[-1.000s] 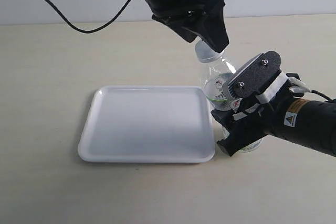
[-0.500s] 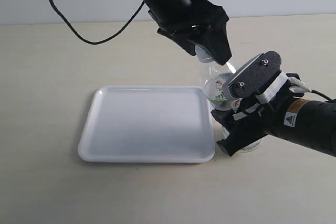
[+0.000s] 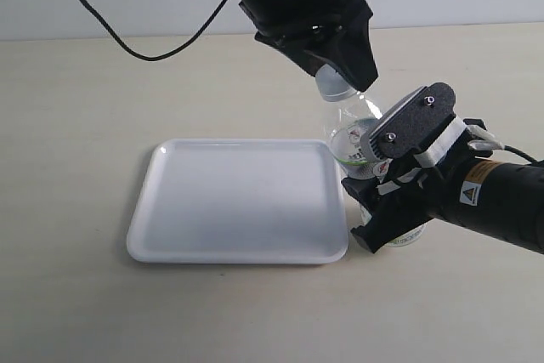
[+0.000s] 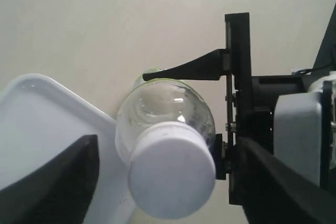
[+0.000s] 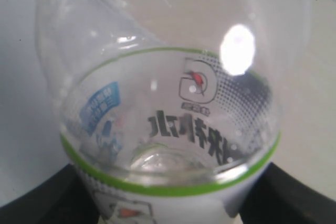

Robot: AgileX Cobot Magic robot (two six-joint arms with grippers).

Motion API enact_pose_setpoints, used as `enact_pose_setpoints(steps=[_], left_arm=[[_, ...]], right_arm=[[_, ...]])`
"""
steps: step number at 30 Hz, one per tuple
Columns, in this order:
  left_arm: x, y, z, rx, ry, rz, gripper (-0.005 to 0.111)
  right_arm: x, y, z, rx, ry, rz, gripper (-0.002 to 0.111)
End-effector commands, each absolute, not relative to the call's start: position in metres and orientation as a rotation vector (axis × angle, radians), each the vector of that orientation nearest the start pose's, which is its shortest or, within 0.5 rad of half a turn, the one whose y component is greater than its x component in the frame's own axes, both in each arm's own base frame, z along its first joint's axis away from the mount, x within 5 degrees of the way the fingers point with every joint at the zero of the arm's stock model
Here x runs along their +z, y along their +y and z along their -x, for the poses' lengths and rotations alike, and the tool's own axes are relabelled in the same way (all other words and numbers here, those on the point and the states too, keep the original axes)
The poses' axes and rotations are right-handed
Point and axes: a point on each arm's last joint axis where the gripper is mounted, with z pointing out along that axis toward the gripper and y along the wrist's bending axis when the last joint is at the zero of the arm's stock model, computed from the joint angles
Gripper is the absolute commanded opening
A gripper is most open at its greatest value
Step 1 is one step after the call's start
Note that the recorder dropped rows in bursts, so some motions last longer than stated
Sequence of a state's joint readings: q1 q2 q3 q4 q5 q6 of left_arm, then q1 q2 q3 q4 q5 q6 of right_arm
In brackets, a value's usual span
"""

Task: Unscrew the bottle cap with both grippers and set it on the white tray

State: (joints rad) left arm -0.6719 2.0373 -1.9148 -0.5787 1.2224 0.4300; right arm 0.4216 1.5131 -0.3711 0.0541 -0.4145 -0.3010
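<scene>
The clear bottle (image 3: 348, 125) with a white-and-green label stands tilted just right of the white tray (image 3: 238, 201). My right gripper (image 3: 374, 210) is shut on its lower body, and in the right wrist view black fingers (image 5: 294, 198) press both sides of the label (image 5: 184, 129). The white bottle cap (image 3: 334, 87) sits on the bottle's neck. My left gripper (image 3: 340, 74) hangs directly over the cap, open. In the left wrist view its fingers (image 4: 52, 182) straddle the cap (image 4: 172, 170) with a gap on each side, not touching it. The tray (image 4: 37, 114) is bare.
A black cable (image 3: 127, 44) loops from the left arm across the back of the beige table. The tray's right edge (image 3: 340, 210) lies close against the bottle and the right gripper. Open tabletop lies left of and in front of the tray.
The left gripper dipped down over the cap half a second ago and now sits slightly higher, with more of the cap showing. Right gripper, bottle and tray have not moved.
</scene>
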Motion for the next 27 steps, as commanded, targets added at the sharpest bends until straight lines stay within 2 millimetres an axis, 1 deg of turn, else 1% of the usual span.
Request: enact_pose_setpoints(steps=[1,10,12,13,14,15,16,17,18,19,20,27], left_arm=[[0.2997,-0.3108,-0.3170,-0.867,2.449,-1.306,0.068],[0.2977,-0.3083,-0.3190,-0.812,2.473,-1.295,0.068],[0.2977,-0.3083,-0.3190,-0.813,2.476,-1.292,0.067],[0.2977,-0.3083,-0.3190,-0.813,2.476,-1.292,0.064],[0.2977,-0.3083,-0.3190,-0.814,2.482,-1.283,0.054],[0.2977,-0.3083,-0.3190,-0.815,2.484,-1.280,0.047],[0.2977,-0.3083,-0.3190,-0.815,2.486,-1.278,0.032],[0.2977,-0.3083,-0.3190,-0.817,2.490,-1.272,0.024],[0.2980,-0.3086,-0.3187,-0.827,2.501,-1.255,0.011],[0.2980,-0.3086,-0.3187,-0.830,2.509,-1.243,0.004],[0.2980,-0.3087,-0.3187,-0.833,2.511,-1.240,0.000],[0.2980,-0.3087,-0.3187,-0.844,2.554,-1.178,0.000]], right_arm=[[0.1510,0.0977,-0.2199,0.073,2.045,0.723,0.000],[0.1510,0.0977,-0.2199,0.081,2.050,0.709,0.000],[0.1510,0.0977,-0.2199,0.082,2.051,0.706,0.000],[0.1510,0.0977,-0.2199,0.082,2.051,0.706,0.000],[0.1512,0.0977,-0.2200,0.082,2.048,0.705,0.000],[0.1512,0.0977,-0.2200,0.082,2.048,0.705,0.000],[0.1512,0.0977,-0.2200,0.082,2.048,0.705,0.000],[0.1512,0.0977,-0.2200,0.082,2.048,0.705,0.000],[0.1512,0.0977,-0.2200,0.082,2.048,0.705,0.000],[0.1512,0.0977,-0.2200,0.082,2.048,0.705,0.000],[0.1516,0.0978,-0.2202,0.082,2.043,0.704,0.000],[0.1533,0.0982,-0.2213,0.082,2.022,0.698,0.000]])
